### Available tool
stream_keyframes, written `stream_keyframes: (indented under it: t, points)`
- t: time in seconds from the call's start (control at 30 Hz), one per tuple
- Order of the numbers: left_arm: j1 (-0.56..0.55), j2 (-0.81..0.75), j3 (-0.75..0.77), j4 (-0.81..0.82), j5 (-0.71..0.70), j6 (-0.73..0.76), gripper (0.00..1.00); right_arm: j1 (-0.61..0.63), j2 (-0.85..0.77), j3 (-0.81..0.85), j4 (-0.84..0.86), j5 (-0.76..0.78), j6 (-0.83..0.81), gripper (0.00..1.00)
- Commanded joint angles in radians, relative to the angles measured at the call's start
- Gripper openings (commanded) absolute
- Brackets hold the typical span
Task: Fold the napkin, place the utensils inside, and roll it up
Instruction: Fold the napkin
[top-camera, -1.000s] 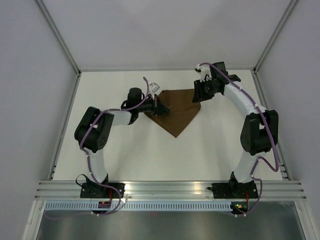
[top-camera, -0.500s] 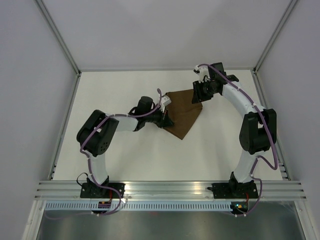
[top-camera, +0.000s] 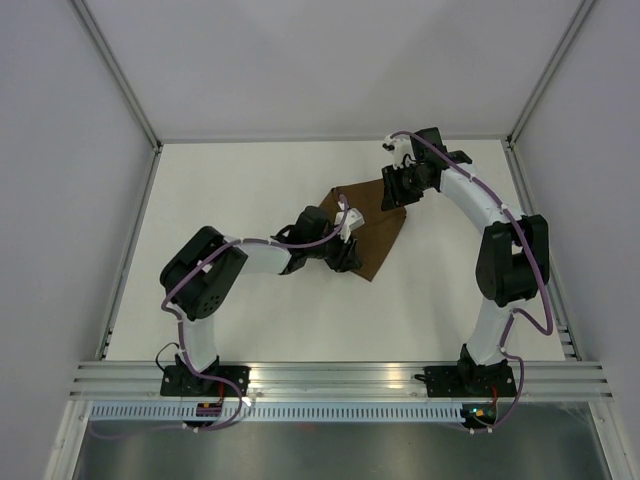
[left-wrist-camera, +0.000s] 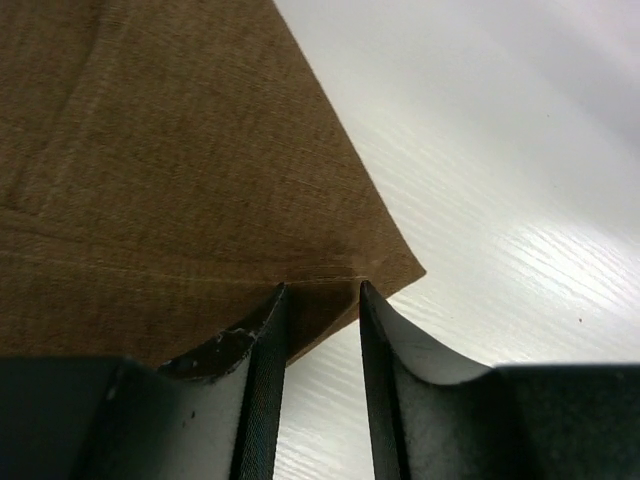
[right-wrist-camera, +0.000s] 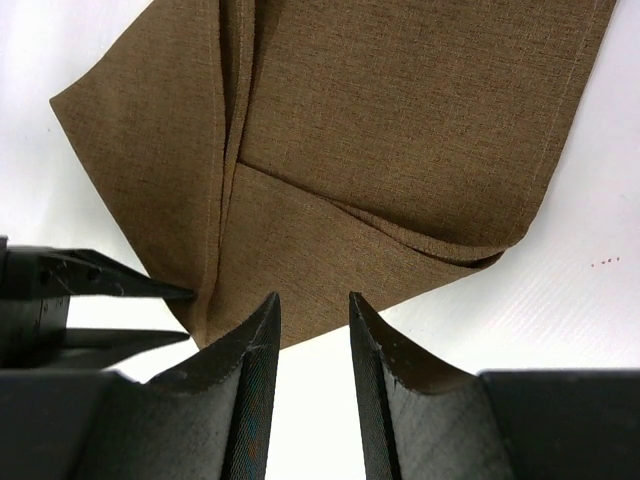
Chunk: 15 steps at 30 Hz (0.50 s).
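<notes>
The napkin (top-camera: 378, 228) is a dark brown cloth lying folded on the white table, with overlapping layers and creases in the right wrist view (right-wrist-camera: 400, 130). My left gripper (top-camera: 350, 256) is at its near-left edge. In the left wrist view (left-wrist-camera: 322, 287) the jaws stand slightly apart, with a cloth corner (left-wrist-camera: 200, 150) lying flat at the tips. My right gripper (top-camera: 393, 197) is at the far right edge, its jaws slightly apart (right-wrist-camera: 313, 296) over the cloth's border. The left gripper's fingertips (right-wrist-camera: 140, 288) show spread beside the cloth. The knife is out of view.
The white table (top-camera: 250, 180) is enclosed by grey walls at the left, right and back. An aluminium rail (top-camera: 330, 375) runs along the near edge, where both arm bases are bolted.
My left gripper has moved toward the near side and slightly right, bringing the napkin's left corner over with it, so the cloth is now narrower and folded. My right gripper has barely moved.
</notes>
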Motion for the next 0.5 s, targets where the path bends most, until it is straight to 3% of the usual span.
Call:
stream_keyframes:
  t: [0.0,0.17,0.37,0.47]
  points:
    - [-0.038,-0.037,0.019,-0.014,-0.047,0.072,0.40,0.010,0.017,0.041,-0.005,0.024,-0.004,0.40]
    - [-0.099,0.009,0.074,-0.087,-0.102,0.118,0.41,0.010,0.034,0.047,-0.015,0.024,-0.005,0.40]
    - [-0.108,-0.016,0.059,-0.012,-0.111,0.066,0.42,0.010,0.031,0.051,-0.020,0.030,-0.005,0.40]
    - [-0.105,-0.071,0.061,0.034,-0.192,0.018,0.43,0.010,0.030,0.062,-0.038,0.049,-0.004,0.39]
